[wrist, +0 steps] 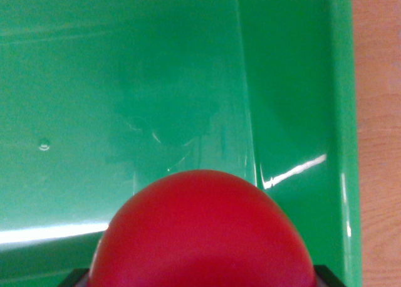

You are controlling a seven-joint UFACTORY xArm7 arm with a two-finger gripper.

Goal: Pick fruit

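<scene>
Wrist view, item one: I log a red fruit, round and smooth, filling the near centre, above a glossy green tray. Item two: wooden table along the right edge. Dark gripper corners flank the fruit; I cannot tell its grip.

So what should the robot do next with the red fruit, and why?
Probably keep hold of it and lift it higher, clear of the bin. The red fruit fills the bottom of the wrist view, with dark gripper parts just showing at either side of it, so it looks held. Under it is the bare floor of the green bin, with a shadow there, and the bin's wall sits off to the wrist view's right, so the fruit is still over the bin.
</scene>
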